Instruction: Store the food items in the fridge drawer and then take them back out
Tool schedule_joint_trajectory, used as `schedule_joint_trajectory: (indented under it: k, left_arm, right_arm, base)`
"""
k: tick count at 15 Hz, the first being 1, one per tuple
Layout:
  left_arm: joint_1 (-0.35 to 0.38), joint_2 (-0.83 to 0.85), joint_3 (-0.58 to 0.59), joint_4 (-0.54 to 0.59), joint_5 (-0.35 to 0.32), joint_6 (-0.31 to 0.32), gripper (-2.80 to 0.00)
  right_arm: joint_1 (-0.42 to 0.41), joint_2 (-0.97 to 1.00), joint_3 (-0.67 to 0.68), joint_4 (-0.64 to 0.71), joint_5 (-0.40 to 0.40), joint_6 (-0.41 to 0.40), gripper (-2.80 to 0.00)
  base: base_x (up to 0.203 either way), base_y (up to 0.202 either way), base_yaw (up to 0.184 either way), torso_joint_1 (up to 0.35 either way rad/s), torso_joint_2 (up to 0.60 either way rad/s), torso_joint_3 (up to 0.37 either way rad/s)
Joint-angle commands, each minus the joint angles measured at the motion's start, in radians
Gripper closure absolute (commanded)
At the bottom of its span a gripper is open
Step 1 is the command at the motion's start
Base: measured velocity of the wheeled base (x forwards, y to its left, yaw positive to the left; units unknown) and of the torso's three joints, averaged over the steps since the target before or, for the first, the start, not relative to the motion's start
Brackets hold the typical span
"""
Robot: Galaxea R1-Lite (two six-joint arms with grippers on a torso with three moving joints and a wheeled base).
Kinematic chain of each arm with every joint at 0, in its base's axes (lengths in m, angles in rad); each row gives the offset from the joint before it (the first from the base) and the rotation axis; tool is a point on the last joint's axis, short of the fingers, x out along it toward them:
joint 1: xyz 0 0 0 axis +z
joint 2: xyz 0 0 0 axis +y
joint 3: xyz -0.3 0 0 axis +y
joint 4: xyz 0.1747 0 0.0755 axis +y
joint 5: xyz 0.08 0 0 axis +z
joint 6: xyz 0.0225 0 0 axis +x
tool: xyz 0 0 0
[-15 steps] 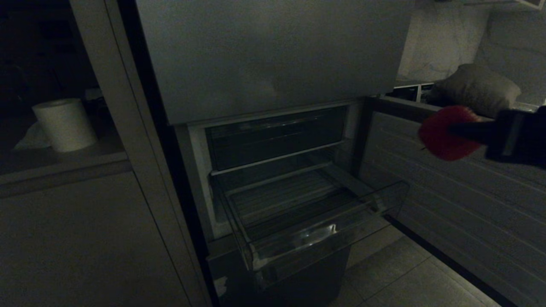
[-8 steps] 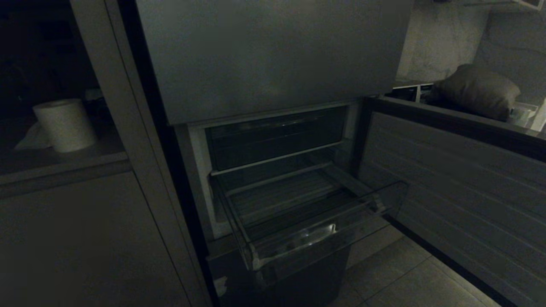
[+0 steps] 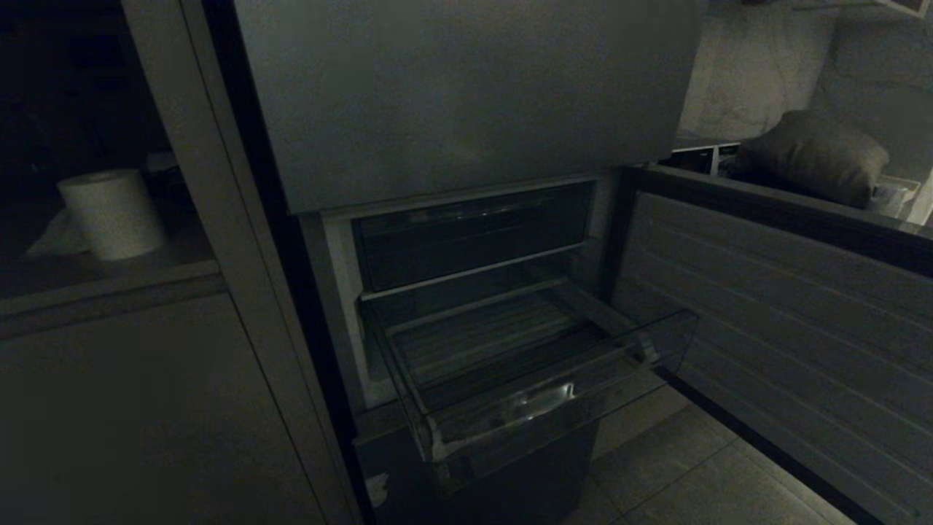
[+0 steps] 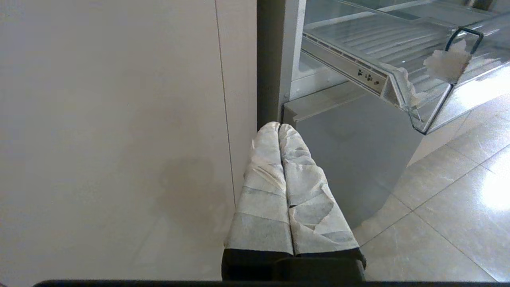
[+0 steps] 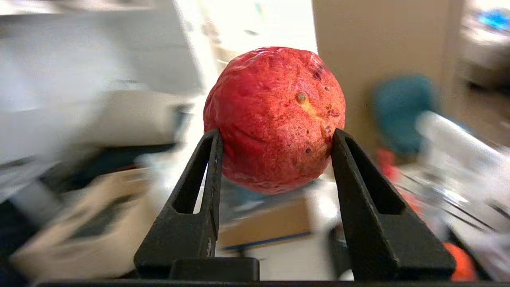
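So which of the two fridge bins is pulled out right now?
The lower clear fridge drawer, with its ribbed floor exposed and nothing visible inside. The darker bin above it sits pushed in.

fruit (image 5: 275, 119): mottled red, yellow patch, dark specks | right gripper (image 5: 275, 137): black fingers | left gripper (image 4: 280, 126): fingers wrapped in white tape, black base | drawer (image 4: 402, 85): clear, ribbed floor | floor (image 4: 446, 199): pale glossy tiles | cabinet (image 4: 111, 119): plain cream | paper roll (image 3: 113, 211): white
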Motion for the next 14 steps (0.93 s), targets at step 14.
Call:
schedule_joint_trajectory:
  k: [14]
  left_arm:
    - [0.000, 0.002, 0.000, 0.000, 0.001, -0.001, 0.00]
  right_arm:
    - [-0.392, 0.657, 0.257, -0.198, 0.462, 0.016, 0.00]
  base:
    - [0.000, 0.000, 0.000, 0.000, 0.00, 0.000]
